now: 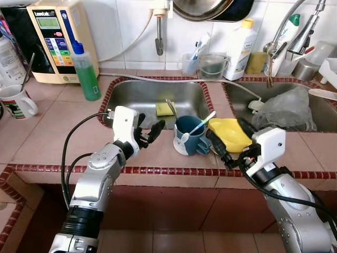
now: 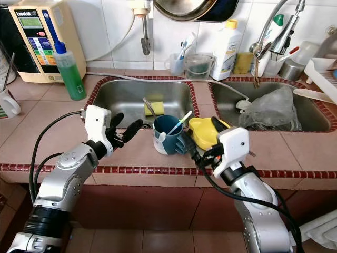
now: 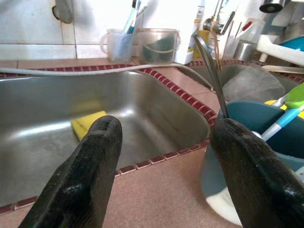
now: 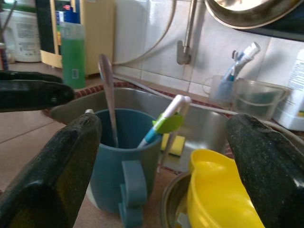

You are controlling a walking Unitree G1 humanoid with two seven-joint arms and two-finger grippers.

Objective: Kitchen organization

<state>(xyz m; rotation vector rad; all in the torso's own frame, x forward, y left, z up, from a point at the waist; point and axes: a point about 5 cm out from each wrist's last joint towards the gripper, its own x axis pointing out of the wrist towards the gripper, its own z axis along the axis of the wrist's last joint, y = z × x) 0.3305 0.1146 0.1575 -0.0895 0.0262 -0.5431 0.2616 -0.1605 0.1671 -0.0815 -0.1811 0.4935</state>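
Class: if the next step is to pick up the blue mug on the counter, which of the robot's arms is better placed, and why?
Probably the right. The right gripper sits open right beside the blue mug, at its handle side. The left gripper is also open and aimed at the mug, but stands farther off.

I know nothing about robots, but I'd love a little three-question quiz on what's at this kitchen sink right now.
1. True or false: the blue ceramic mug stands on the tiled ledge in front of the left steel sink basin.
2. What lies in that basin? A) a white plate B) a yellow sponge C) a red apple
3. Fill in: the left gripper and the right gripper both have their jaws ____.

Key:
1. True; a metal spoon and a white plastic utensil with a green and blue handle stand in it.
2. B
3. open; the left is beside the mug, and the right is at the yellow plastic scoop-shaped container.
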